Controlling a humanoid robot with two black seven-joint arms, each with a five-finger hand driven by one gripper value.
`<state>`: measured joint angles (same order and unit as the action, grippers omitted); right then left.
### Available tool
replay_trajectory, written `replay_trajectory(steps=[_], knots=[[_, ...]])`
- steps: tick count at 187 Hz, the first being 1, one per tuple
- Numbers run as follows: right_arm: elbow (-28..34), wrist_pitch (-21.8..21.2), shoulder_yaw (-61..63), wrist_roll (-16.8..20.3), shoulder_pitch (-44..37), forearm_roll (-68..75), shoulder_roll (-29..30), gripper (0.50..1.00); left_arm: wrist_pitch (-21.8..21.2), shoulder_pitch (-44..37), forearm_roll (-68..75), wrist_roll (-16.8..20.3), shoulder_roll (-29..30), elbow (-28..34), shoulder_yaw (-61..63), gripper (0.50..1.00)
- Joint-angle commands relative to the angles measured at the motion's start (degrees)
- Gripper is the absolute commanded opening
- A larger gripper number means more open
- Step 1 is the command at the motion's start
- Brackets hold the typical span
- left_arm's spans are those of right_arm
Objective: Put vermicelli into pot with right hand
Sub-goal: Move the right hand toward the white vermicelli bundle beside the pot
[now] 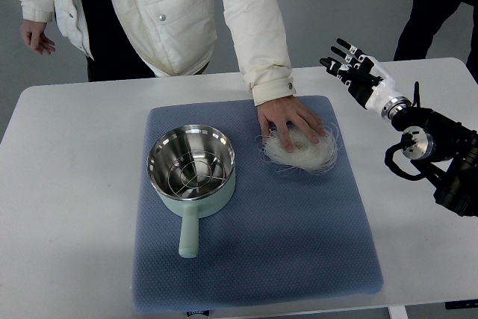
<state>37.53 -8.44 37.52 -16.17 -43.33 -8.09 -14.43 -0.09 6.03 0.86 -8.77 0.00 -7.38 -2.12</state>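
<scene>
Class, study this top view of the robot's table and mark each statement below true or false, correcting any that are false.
1. The pot sits on the blue mat. True.
2. The vermicelli is already inside the pot. False: it lies on the mat to the right of the pot.
3. A person's hand rests on the vermicelli. True.
4. The right hand is gripping the pot handle. False: it is raised off to the right with its fingers spread, holding nothing.
5. The pot has a wire rack inside. True.
</scene>
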Motion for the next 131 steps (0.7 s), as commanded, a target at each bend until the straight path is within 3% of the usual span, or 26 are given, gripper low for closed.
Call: replay_trajectory(steps=[1,85,131], knots=[[0.0,0.0,-0.1,0.0,0.0,0.0,0.0,0.926,0.0,0.0,0.0,0.0,0.0,0.0,-0.1,1.0],[0.2,-0.4,-0.6,0.1,-0.2,-0.5,-0.6,0.926,0.0,0.0,-0.1,0.1,0.0,0.3,-0.2,1.0],[1.0,-1.3,-2.3,0.0,-1.1,-9.6,-2.7,0.924,0.0,-0.1,-0.1,0.1,0.0,0.4,-0.2,1.0]])
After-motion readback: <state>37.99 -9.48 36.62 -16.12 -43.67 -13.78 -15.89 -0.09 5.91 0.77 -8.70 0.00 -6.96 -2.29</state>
